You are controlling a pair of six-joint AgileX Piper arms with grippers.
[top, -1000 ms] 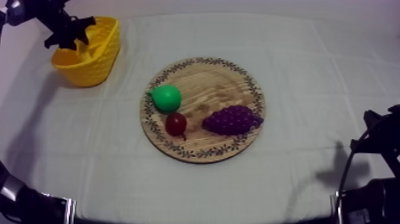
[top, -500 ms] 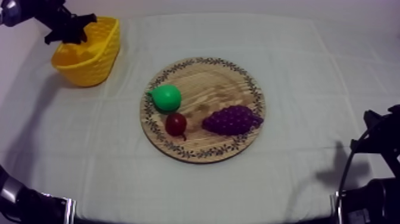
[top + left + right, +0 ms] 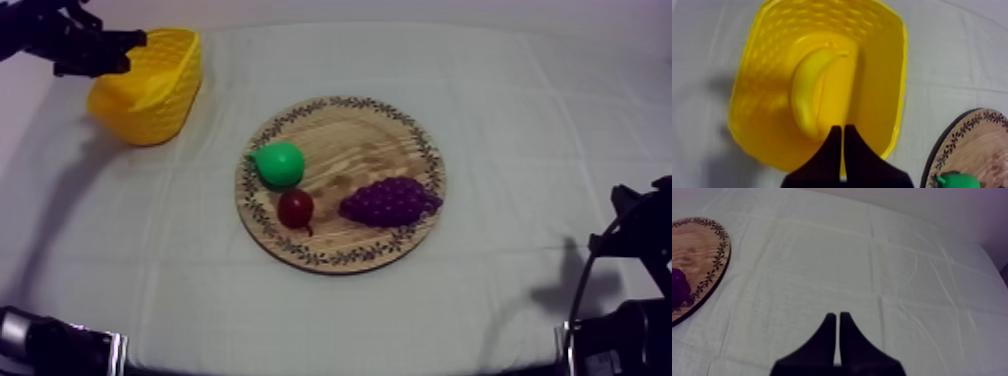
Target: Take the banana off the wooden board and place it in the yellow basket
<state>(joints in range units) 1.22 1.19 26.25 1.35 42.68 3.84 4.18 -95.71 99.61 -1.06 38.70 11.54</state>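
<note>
As the banana [image 3: 807, 95] lies in the yellow basket [image 3: 752, 102], we hold nothing.
Left end effector [image 3: 839, 130], right end effector [image 3: 835, 316]: both closed.

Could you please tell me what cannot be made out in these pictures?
Banana: top view, lost against the same-coloured yellow basket.
Pear: left wrist view, cut off by the picture's edge.
Grapes: right wrist view, cut off by the edge.
Basket's near wall: left wrist view, behind the left gripper.
</note>
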